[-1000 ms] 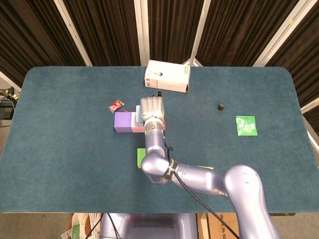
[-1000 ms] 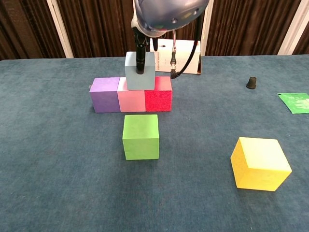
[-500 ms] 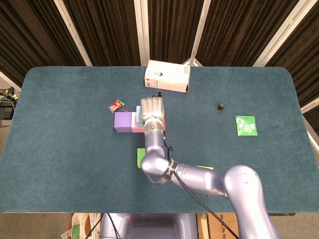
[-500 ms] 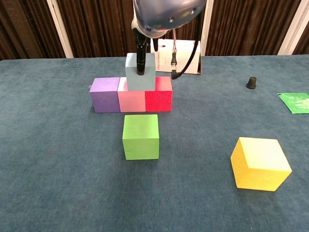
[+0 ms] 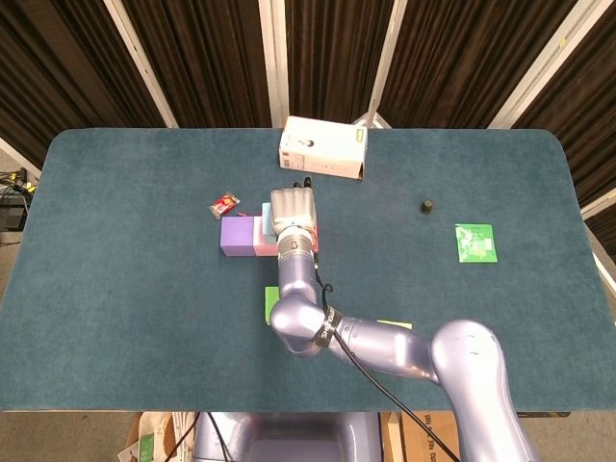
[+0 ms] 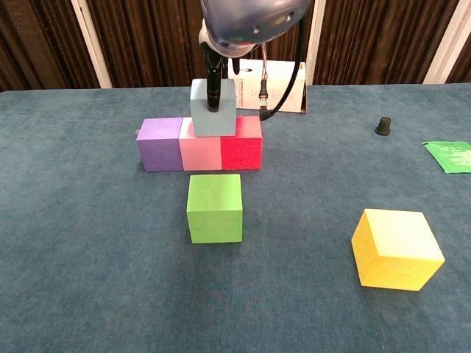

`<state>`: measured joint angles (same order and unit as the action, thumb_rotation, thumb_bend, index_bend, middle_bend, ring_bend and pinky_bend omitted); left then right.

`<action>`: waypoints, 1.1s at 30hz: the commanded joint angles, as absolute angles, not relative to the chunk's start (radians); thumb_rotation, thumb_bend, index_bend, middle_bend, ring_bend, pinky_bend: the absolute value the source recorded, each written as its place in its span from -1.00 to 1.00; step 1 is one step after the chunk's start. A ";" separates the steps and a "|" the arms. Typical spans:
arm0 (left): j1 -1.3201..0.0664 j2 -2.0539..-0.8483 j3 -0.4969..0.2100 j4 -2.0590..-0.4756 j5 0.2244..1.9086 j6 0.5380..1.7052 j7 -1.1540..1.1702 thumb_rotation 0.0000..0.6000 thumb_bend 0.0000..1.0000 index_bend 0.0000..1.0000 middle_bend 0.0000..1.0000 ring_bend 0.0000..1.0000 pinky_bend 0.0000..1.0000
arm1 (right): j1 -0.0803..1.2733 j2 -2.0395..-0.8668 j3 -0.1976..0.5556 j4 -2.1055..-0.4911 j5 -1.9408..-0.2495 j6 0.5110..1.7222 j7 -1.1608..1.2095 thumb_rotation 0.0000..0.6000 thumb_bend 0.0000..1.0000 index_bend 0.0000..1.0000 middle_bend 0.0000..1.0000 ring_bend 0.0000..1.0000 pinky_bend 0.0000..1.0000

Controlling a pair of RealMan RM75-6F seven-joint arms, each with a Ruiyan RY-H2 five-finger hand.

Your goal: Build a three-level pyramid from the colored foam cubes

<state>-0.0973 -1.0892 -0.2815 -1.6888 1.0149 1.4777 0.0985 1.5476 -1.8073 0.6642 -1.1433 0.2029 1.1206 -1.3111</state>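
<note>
On the bench (image 6: 73, 279), a purple cube (image 6: 160, 144), pink cube (image 6: 200, 152) and red cube (image 6: 241, 151) form the base row. The right hand (image 5: 292, 212) clamps the grey-blue cube (image 6: 213, 108) on the pink-red seam. Next, I judge, letting go, then fetching the green cube (image 6: 214, 207).

Three cubes (image 6: 200, 143) stand touching in a row on the desk (image 6: 73, 257), a fourth cube (image 6: 213, 116) on top, a loose cube (image 6: 214, 207) just before the row, another (image 6: 396, 248) well right, and a box (image 6: 283, 86) behind.
</note>
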 commanded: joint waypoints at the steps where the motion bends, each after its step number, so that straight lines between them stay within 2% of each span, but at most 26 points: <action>1: -0.098 -1.090 -0.281 -1.689 1.013 1.478 0.100 1.00 -0.41 -0.88 -1.00 -1.00 -1.00 | 1.548 -1.807 0.666 -1.144 0.202 1.122 -1.312 1.00 -0.35 -0.42 -0.46 -0.72 -1.00; 33: -0.095 -1.090 -0.287 -1.691 1.008 1.486 0.096 1.00 -0.40 -0.86 -1.00 -1.00 -1.00 | 1.559 -1.817 0.683 -1.159 0.219 1.174 -1.357 1.00 -0.35 -0.43 -0.52 -0.83 -1.00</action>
<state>-0.0949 -1.0902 -0.2869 -1.6912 1.0081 1.4862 0.0961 1.5583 -1.8160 0.6821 -1.1593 0.2186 1.1733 -1.3560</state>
